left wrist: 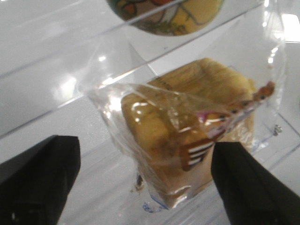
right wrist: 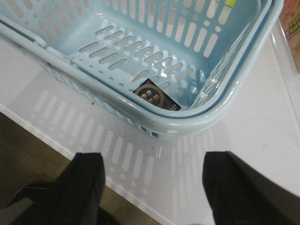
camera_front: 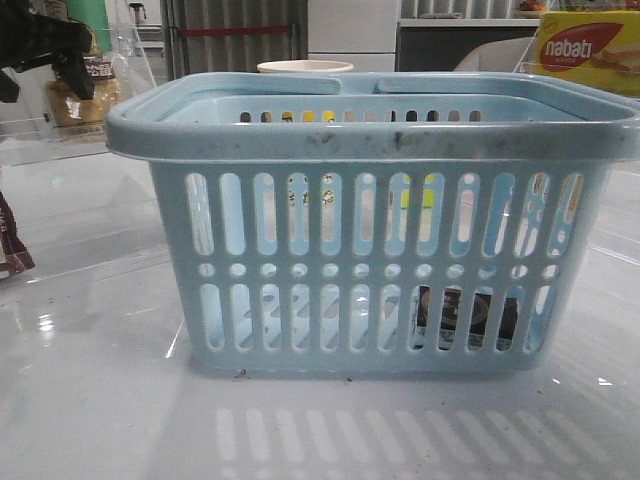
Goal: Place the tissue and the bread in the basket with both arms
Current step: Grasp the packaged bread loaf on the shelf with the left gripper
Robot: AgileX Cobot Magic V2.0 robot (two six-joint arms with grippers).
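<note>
The light-blue basket (camera_front: 370, 230) stands in the middle of the table. The tissue (camera_front: 465, 315), a small dark pack, lies on the basket floor near a corner; it also shows in the right wrist view (right wrist: 157, 97). The bread (camera_front: 78, 100) in its clear packet is at the far left behind the basket. My left gripper (camera_front: 50, 50) is over it, open, with the bread (left wrist: 187, 126) between the spread fingers (left wrist: 37, 183). My right gripper (right wrist: 152, 187) is open and empty, above the table's front edge outside the basket (right wrist: 225, 112).
A yellow-red nabati box (camera_front: 590, 50) is at the back right. A paper cup (camera_front: 305, 67) stands behind the basket. A maroon snack bag (camera_front: 12, 250) lies at the left edge. A round colourful thing (left wrist: 164, 14) sits beyond the bread.
</note>
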